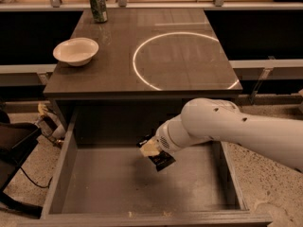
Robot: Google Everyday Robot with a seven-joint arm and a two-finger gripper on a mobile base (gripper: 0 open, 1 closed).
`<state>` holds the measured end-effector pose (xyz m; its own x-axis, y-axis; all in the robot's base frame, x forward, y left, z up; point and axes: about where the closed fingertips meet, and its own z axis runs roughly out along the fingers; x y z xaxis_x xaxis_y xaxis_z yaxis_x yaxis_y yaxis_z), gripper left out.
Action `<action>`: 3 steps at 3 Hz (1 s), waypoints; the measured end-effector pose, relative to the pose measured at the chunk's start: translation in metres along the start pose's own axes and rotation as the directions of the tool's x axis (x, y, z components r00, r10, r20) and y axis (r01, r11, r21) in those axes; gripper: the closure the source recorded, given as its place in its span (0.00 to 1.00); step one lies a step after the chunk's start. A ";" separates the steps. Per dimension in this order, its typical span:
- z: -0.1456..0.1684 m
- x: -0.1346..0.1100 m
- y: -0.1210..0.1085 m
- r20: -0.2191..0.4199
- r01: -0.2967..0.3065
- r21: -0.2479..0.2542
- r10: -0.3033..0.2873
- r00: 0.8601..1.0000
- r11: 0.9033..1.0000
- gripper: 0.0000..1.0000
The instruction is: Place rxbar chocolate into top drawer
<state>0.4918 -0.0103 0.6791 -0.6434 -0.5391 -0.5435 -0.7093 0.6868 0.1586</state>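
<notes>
The top drawer [71, 174] is pulled wide open below the cabinet top, its flat grey bottom bare. My gripper [150, 149] reaches in from the right on a white arm and hangs over the middle of the drawer, toward its back. It is shut on the rxbar chocolate [162, 161], a small dark glossy bar that sticks out below the pale fingertips, tilted and held above the drawer bottom.
On the cabinet top [189, 79] stand a white bowl [75, 51] at the left and a green soda can [98, 6] at the back left, with a white ring painted on the right half. Dark cables and a chair part lie on the floor at the left.
</notes>
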 end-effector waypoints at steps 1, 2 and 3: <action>0.028 -0.005 0.001 -0.014 0.049 -0.011 -0.049 0.999 0.999 1.00; 0.060 -0.006 0.005 -0.003 0.098 -0.044 -0.098 0.995 0.994 1.00; 0.062 -0.005 0.006 -0.005 0.098 -0.046 -0.099 0.995 0.994 0.82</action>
<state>0.5089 0.0265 0.6315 -0.5717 -0.6065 -0.5526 -0.7817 0.6072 0.1424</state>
